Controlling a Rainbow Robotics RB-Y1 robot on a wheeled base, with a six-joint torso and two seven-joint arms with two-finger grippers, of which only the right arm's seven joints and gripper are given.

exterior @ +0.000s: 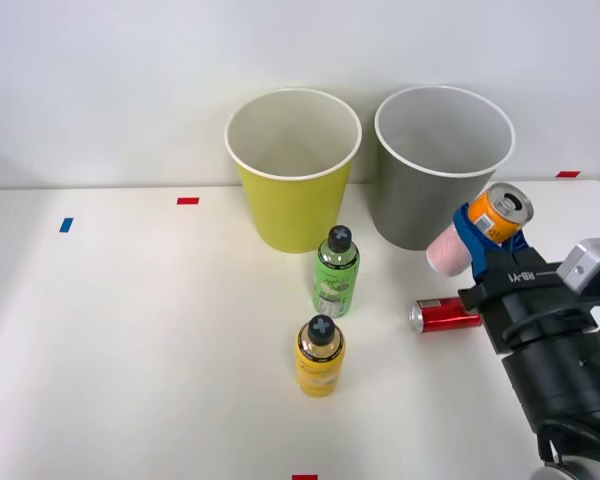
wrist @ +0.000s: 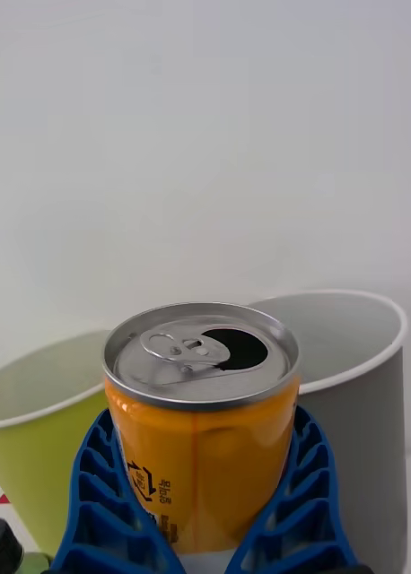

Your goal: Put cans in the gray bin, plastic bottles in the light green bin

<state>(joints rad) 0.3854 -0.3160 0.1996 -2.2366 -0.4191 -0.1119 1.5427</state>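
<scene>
My right gripper (exterior: 483, 236) is shut on the orange and pink can (exterior: 488, 225), held tilted above the table just in front of the gray bin (exterior: 442, 163). In the wrist view the blue fingers (wrist: 98, 484) clasp the can (wrist: 202, 421), its opened silver top facing up, with the gray bin (wrist: 367, 377) and light green bin (wrist: 35, 421) behind it. The red can (exterior: 445, 314) lies on its side on the table beside my arm. The green bottle (exterior: 336, 272) and yellow-orange bottle (exterior: 320, 357) stand upright in front of the light green bin (exterior: 294, 165).
The two bins stand side by side at the back of the white table (exterior: 130, 350). Small red and blue tape marks (exterior: 187, 201) dot the tabletop. My black arm (exterior: 555, 370) fills the front right corner.
</scene>
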